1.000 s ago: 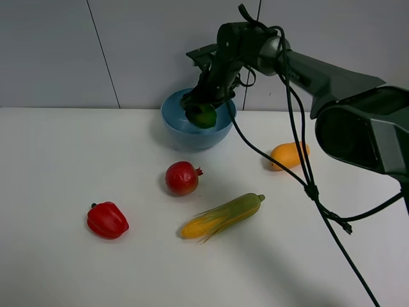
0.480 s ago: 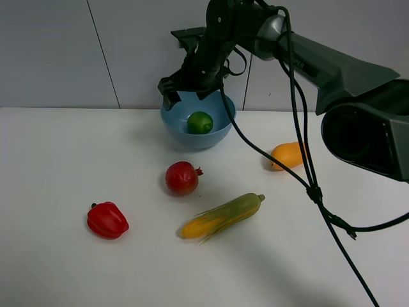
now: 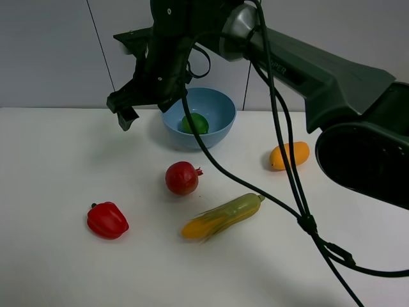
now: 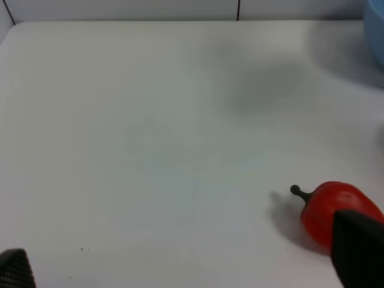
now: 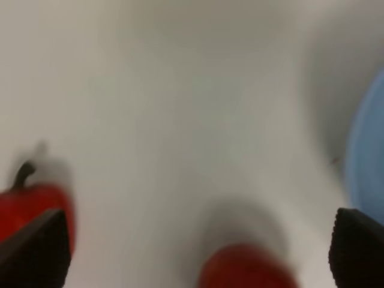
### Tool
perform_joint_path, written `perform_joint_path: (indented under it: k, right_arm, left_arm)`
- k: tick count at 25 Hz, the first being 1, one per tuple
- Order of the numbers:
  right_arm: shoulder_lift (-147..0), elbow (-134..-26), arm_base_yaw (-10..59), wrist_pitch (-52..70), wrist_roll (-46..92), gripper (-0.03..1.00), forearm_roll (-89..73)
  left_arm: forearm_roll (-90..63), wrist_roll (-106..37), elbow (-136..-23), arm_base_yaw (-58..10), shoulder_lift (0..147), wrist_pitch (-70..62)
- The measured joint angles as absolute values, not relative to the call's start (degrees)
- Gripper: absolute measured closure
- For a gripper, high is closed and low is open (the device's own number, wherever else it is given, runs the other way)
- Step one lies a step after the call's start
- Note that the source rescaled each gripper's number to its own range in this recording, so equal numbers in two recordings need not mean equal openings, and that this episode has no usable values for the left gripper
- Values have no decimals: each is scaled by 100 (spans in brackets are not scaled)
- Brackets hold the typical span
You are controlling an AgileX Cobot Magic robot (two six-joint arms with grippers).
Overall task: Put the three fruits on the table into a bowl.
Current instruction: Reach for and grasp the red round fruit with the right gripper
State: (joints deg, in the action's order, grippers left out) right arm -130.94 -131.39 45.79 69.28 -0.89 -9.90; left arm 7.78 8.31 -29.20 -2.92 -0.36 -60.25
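The green lime lies inside the light-blue bowl at the back of the white table. The red pomegranate sits in front of the bowl, and the orange mango lies to the right. My right gripper is open and empty, hanging in the air left of the bowl. Its blurred wrist view shows open fingers, the pomegranate below and the bowl's rim. My left gripper is open and empty above the table's left side.
A red bell pepper lies at the front left; it also shows in the left wrist view and the right wrist view. A corn cob with green husk lies in front of the pomegranate. The right arm's cables hang across the table.
The right gripper let the lime go into the bowl, opened, then rose and swung left away from the bowl. The lime now rests in the bowl.
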Motion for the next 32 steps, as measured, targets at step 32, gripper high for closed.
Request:
perform_joint_path:
  k: [32]
  right_arm:
    - [-13009,-10975,4494,7015,-751,33,-408]
  left_arm:
    - [778,831,-2920,-292,-36,-6025]
